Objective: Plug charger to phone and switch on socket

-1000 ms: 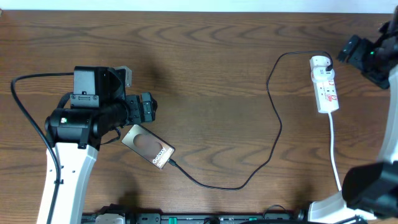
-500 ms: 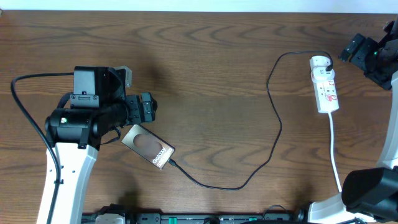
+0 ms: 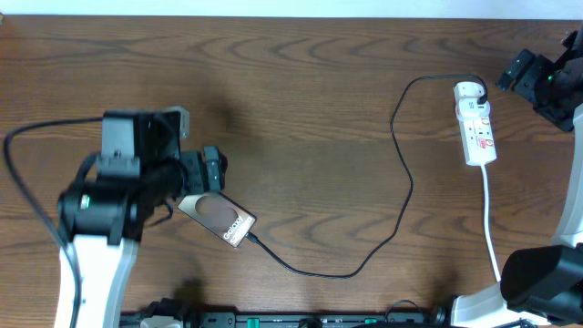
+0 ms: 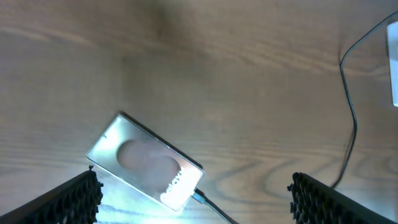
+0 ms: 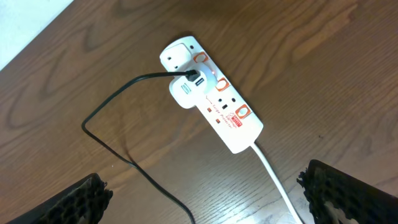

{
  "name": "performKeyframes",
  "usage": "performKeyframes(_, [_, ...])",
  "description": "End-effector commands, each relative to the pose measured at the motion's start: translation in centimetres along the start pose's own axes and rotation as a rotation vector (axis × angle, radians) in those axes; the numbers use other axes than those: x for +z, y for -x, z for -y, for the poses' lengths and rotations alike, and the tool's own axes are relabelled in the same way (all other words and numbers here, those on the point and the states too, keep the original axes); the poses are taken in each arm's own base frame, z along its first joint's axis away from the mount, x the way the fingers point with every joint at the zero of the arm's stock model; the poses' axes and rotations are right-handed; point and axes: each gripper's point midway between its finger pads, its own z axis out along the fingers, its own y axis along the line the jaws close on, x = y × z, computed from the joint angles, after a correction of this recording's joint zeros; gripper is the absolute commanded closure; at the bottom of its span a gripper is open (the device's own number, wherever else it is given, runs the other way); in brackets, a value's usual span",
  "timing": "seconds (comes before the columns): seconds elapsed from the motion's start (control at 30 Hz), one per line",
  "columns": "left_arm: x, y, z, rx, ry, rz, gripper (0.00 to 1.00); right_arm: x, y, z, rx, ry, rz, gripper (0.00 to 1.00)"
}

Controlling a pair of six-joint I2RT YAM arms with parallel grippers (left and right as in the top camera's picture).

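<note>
The left tool [image 4: 195,180] has slid toward 8 o'clock, spread wide and empty above the phone [image 3: 217,215]; the right tool [image 5: 202,180], equally spread, hangs empty near the socket [image 3: 476,123].

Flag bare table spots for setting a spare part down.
Free: wide wood between the phone and the charger loop, up to the far edge; a narrower lane between charger and socket. Crowded: around the phone under the left arm, and the socket's plug end.

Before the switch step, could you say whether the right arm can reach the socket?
Probably yes: the right gripper hangs close beside the socket, jaws open, and nothing stands between them.
</note>
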Motion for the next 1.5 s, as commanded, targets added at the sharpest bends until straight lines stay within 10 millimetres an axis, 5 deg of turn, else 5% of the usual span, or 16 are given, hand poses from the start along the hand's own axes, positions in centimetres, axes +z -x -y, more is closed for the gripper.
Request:
performKeyframes(0.0, [-1.5, -0.7, -0.6, 0.06, 0.052, 0.096, 0.05, 0.1, 0.0, 0.2, 0.013, -0.015, 0.002, 0.01])
performKeyframes(0.47, [-4.1, 0.0, -0.5, 0.249, -0.098, 0.984, 0.05, 0.1, 0.0, 0.2, 0.013, -0.015, 0.002, 0.01])
performKeyframes(0.63, [-3.4, -0.9, -1.1, 0.406, -0.049, 1.164, 0.05, 0.1, 0.0, 0.2, 0.013, -0.015, 0.002, 0.01])
performKeyframes(0.77, [-1.0, -2.7, -1.5, 0.553, -0.02, 1.153, 0.05, 0.1, 0.0, 0.2, 0.013, -0.015, 0.002, 0.01])
performKeyframes(1.0, [5.8, -6.7, -4.2, 0.566, 0.026, 0.819, 0.05, 0.1, 0.0, 0.2, 0.013, -0.015, 0.002, 0.01])
performKeyframes(1.47, [5.5, -6.3, -4.6, 0.547, 0.054, 0.832, 0.05, 0.1, 0.0, 0.2, 0.013, -0.015, 0.002, 0.01])
